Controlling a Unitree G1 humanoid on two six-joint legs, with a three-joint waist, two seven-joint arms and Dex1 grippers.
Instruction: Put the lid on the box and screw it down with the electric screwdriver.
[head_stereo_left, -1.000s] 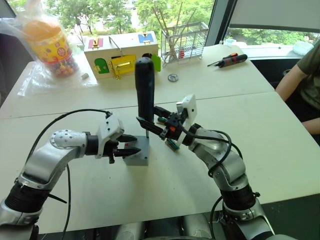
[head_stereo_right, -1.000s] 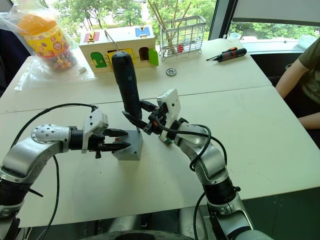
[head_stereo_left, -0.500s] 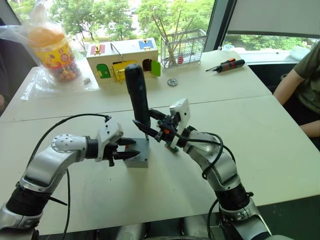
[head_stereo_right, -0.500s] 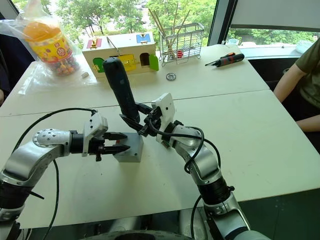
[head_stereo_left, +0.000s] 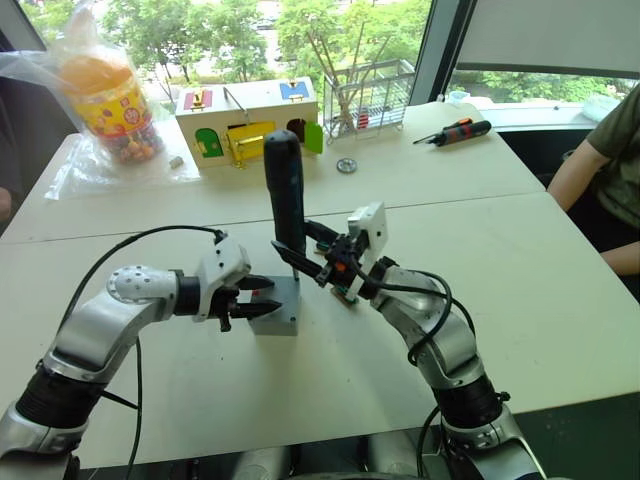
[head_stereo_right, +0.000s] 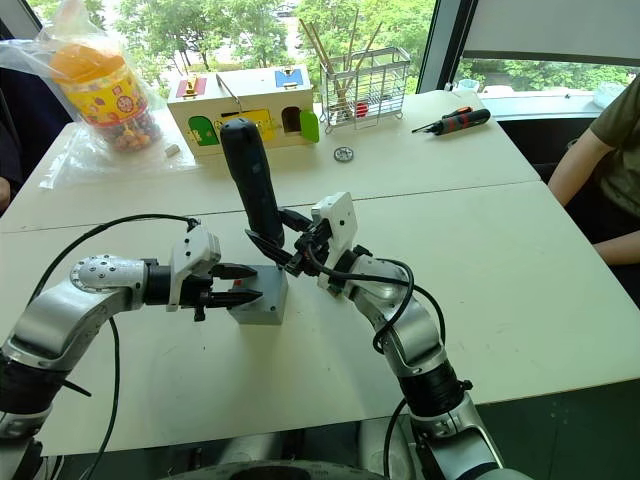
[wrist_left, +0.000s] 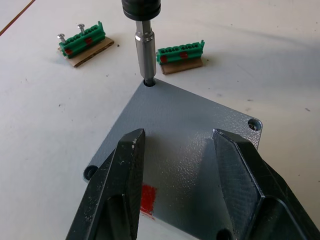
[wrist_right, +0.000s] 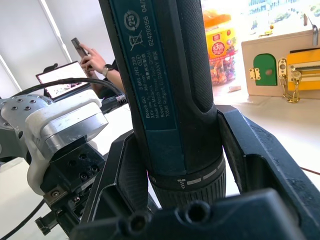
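White bench (head_stereo_left: 560, 300) top lies bare ahead of the near edge and out to the right of both arms, giving wide room there. Near the middle sits the box (head_stereo_left: 281, 318), small and grey, with the lid (wrist_left: 180, 145) lying flat on top of it, corner holes showing and a red mark on its left side. The left hand (head_stereo_left: 256, 299) comes in from the left with its two black fingers (wrist_left: 127, 165) spread apart, both over the lid's left part, just above it; whether they touch it cannot be told. The right hand (head_stereo_left: 306, 254) is clamped around the lower body of the screwdriver (head_stereo_left: 285, 190), a thick black tool. Its long axis stands nearly upright, handle up, metal bit pointing down into the lid's far corner hole. Just right of the box two small green terminal strips (wrist_left: 83, 41) lie on the bench. Further back stand a wooden box with coloured doors (head_stereo_left: 245, 115), a wire basket (head_stereo_left: 370, 90), a bagged jar of sweets (head_stereo_left: 100, 95) and a black-and-orange hand screwdriver (head_stereo_left: 455, 130). A person's arm (head_stereo_left: 600, 170) shows at the far right.

Compared with half a second ago, the screwdriver leans less to the left and stands closer to vertical.
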